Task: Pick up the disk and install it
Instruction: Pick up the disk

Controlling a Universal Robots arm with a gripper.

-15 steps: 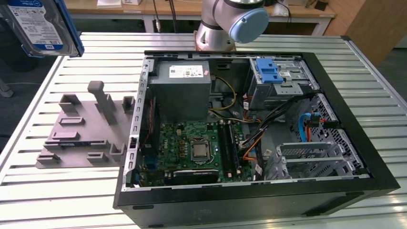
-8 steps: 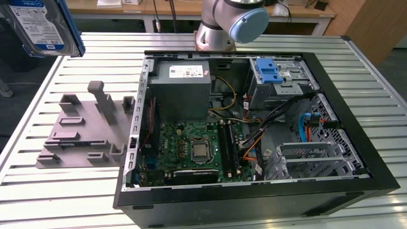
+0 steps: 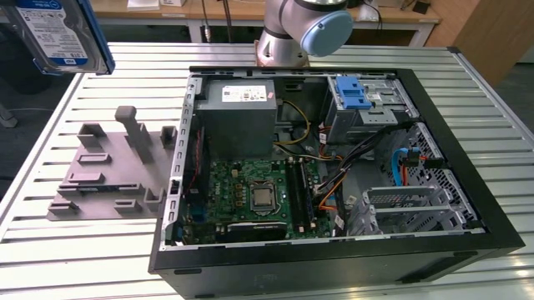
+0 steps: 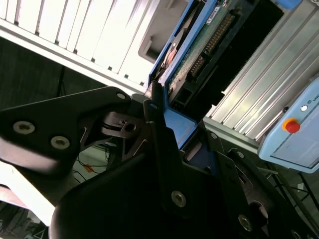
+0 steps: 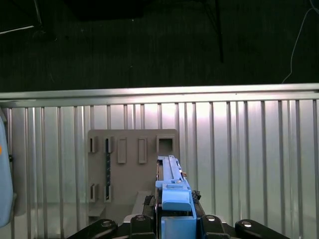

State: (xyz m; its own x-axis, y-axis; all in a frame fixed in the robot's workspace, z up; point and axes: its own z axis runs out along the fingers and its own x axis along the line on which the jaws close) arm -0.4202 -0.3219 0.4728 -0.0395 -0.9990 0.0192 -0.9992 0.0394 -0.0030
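Fixture posts [image 3: 127, 122] below disk [image 3: 59, 34]; case [image 3: 334, 265] open-topped; cables [image 3: 367, 147] beside bay [image 3: 386, 115]

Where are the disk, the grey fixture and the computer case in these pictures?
the disk [image 3: 54, 34]: exterior view, on its white-and-blue label.
the grey fixture [image 3: 112, 187]: exterior view, on its flat base.
the computer case [image 3: 334, 269]: exterior view, on its black outer wall.

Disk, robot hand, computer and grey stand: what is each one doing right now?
disk: held up in the air above the table, not in the computer yet.
end effector: shut on the disk's blue frame.
computer case: lying flat on the table, side open, insides showing.
grey fixture: sitting on the table beside the case, nothing in it.
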